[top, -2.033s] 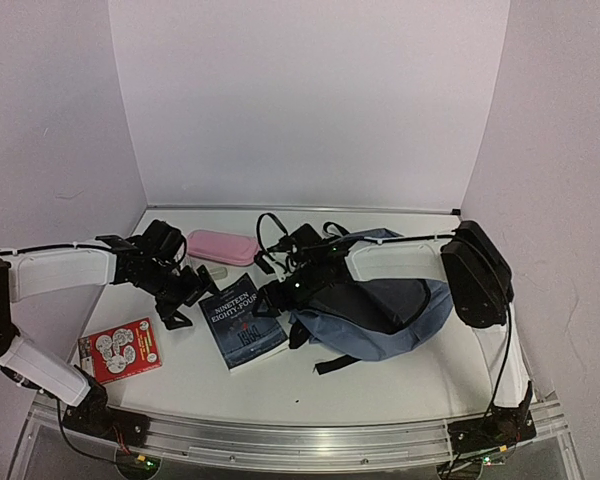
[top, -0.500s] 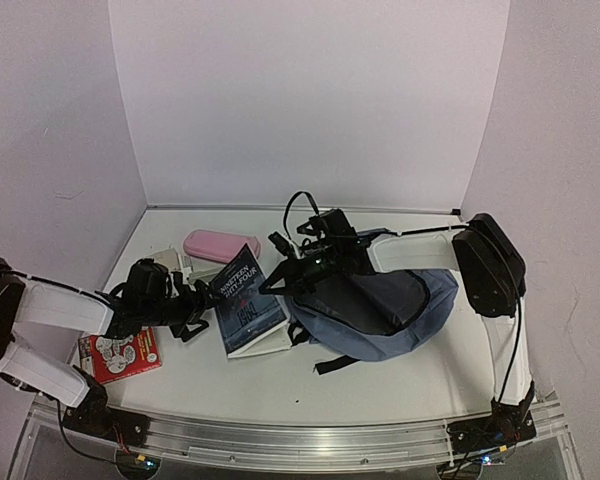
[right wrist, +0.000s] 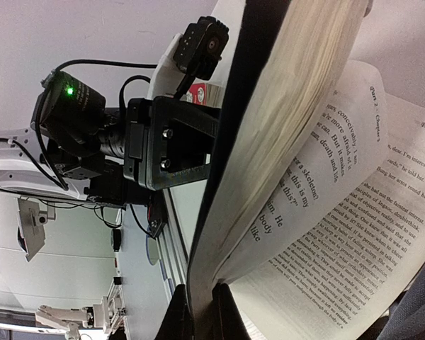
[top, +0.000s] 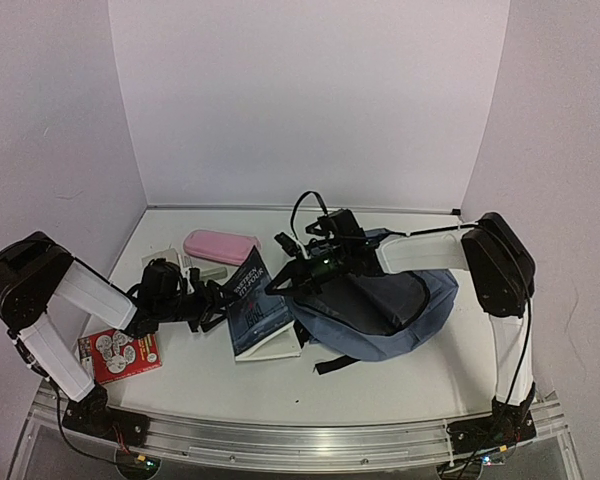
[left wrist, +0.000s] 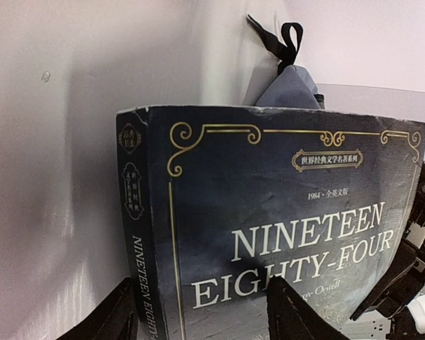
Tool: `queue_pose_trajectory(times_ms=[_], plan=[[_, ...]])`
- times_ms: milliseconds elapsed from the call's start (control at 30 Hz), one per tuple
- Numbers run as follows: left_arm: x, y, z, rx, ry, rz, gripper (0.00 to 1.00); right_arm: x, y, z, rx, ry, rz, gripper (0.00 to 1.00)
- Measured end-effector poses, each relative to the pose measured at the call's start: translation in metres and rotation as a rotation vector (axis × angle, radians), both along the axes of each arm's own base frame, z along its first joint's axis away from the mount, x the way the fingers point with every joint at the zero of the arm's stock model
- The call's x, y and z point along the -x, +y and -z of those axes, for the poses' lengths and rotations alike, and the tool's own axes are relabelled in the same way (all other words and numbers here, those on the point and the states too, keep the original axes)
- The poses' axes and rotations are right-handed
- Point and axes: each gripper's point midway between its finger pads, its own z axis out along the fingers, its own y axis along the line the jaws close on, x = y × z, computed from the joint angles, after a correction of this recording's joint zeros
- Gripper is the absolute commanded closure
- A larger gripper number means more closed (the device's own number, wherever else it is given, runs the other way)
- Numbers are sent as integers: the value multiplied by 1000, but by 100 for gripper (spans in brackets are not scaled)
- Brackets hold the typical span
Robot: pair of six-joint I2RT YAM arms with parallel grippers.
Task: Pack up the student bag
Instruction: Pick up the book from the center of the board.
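The student bag [top: 385,318], blue-grey with black straps, lies right of centre, its dark opening facing left. A dark book, "Nineteen Eighty-Four" [top: 256,297], stands tilted on its edge just left of the bag, with loose pages [top: 278,346] sagging onto the table. My right gripper [top: 281,283] is shut on the cover and a sheaf of pages [right wrist: 202,315]. My left gripper [top: 212,306] is open, its jaws astride the book's spine edge [left wrist: 200,285]. One finger [left wrist: 110,319] is beside the spine, the other [left wrist: 297,312] over the cover. The bag [left wrist: 287,88] shows behind the book.
A pink pencil case [top: 220,245] lies at the back left, with a small white item [top: 173,262] and a grey eraser [top: 212,271] in front of it. A red printed booklet [top: 120,351] lies near the front left. White walls enclose the table on three sides.
The book has been lifted from flat to nearly on edge by the right gripper. The left arm has pulled back and swung in at the spine, its jaws narrowing.
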Motion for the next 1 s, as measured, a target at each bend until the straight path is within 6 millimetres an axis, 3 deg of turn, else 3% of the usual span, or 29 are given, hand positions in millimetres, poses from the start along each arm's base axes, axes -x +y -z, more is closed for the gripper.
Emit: queue_pose_trajectory(times_ms=[167,333,533,700,767,867,933,1000], plan=[[-3,-7,-5,44,-14,16,33,-6,-5,-3,-9,1,8,100],[-3,-19,-3,102,-14,37,44,-11,-9,-5,-16,6,12,100],[0,-37,0,133,-1,75,73,-14,-16,-7,-29,25,2,100],[-5,-41,-11,135,-18,73,98,-17,-25,-11,-32,21,14,100],[-5,-38,-21,106,-29,67,100,-18,-30,-13,-32,17,21,82],[-7,-32,-48,62,-57,48,100,-21,-34,-21,-39,-18,33,39],[-11,-28,-73,33,-93,36,100,-25,-38,-26,-37,-43,47,15],[-15,-28,-112,22,-157,34,100,-29,-40,-29,-21,-76,64,2]])
